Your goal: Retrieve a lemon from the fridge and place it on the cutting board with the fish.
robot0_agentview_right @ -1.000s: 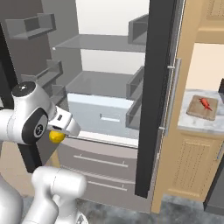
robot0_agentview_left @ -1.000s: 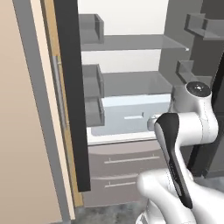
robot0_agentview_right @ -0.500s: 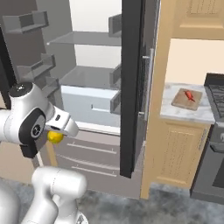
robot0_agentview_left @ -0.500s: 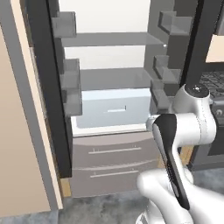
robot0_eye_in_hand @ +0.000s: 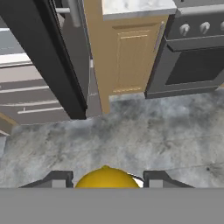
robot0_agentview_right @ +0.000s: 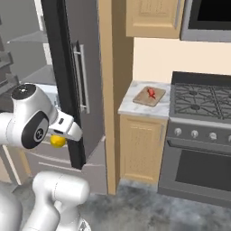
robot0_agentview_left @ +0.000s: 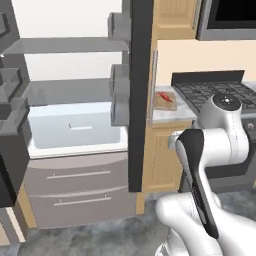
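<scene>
You are in the carrying step: the small bright yellow round lemon (robot0_eye_in_hand: 106, 176) sits pinched between the two dark finger tips of your two-finger gripper (robot0_eye_in_hand: 106, 179), the jaws part-way closed on its sides. In the right base view the lemon (robot0_agentview_right: 57, 141) hangs under the white hand, in front of the tall grey steel fridge (robot0_agentview_right: 83, 67), close to the black edge of its open door. The hand points down at the mottled grey floor (robot0_eye_in_hand: 144, 135), and the fruit is above counter height but well apart from its goal.

That goal, the small flat brown wooden cutting board (robot0_agentview_right: 149, 96), lies on the short grey-white marble countertop (robot0_agentview_right: 128, 101) between the fridge's tan wooden side panel and the dark gas stove (robot0_agentview_right: 203, 97). The small reddish-orange fish (robot0_agentview_right: 152, 93) rests on the board, towards its stove side, leaving bare wood on the fridge side.

Your next move calls for driving the base nearer to the counter and bringing the hand over the board, since the board looks out of easy reach. Keep the lemon clear of the open door's edge as you swing. Set it on the bare wood beside the fish, low before you let go, as a round fruit will probably roll off.
</scene>
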